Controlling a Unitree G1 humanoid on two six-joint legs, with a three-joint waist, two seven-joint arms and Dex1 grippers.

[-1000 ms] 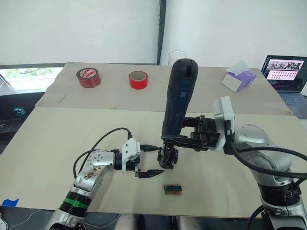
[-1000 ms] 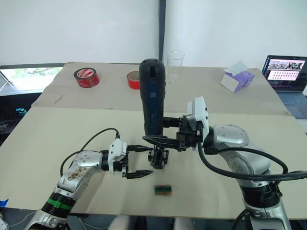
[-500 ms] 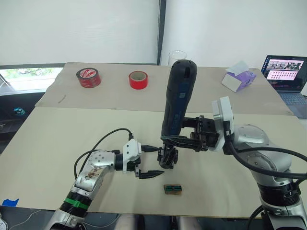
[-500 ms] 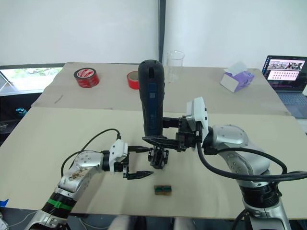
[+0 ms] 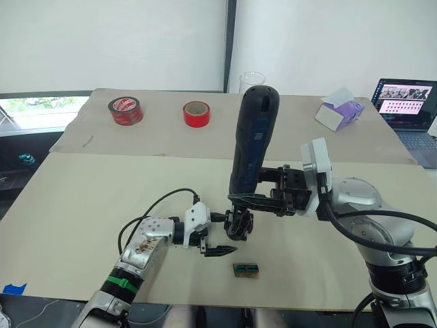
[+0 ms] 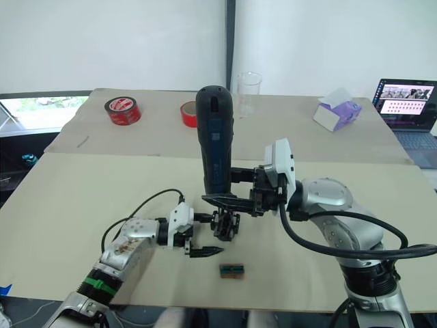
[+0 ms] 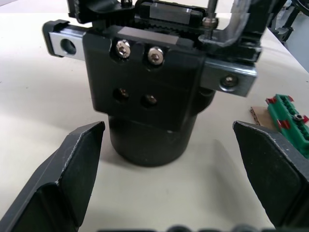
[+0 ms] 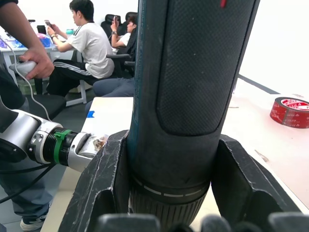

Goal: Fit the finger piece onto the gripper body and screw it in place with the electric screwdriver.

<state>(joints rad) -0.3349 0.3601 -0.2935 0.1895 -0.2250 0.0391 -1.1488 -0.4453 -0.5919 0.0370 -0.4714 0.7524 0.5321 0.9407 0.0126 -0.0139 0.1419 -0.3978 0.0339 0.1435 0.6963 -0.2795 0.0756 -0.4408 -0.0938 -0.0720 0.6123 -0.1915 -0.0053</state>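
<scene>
Now that the left arm has slid in from the left across the table (image 5: 82, 205), its gripper (image 5: 217, 236) sits just beside the gripper body (image 5: 239, 224), where half a second ago it hung a little way short of it. Its fingers (image 7: 72, 169) are spread wide, and the left wrist view shows them flanking the round base of the body without touching it, so I judge it is closing in to steady the part for screwing. On the body's front plate two screws sit in the upper holes and two lower holes look empty; whether the finger piece is already fitted I cannot tell. Further right, the right gripper (image 5: 256, 191) stays clamped on the screwdriver (image 5: 251, 140), held upright above the body with its bit (image 7: 210, 19) down at the body's top edge. A small green block (image 5: 246, 270) lies near the front edge.
</scene>
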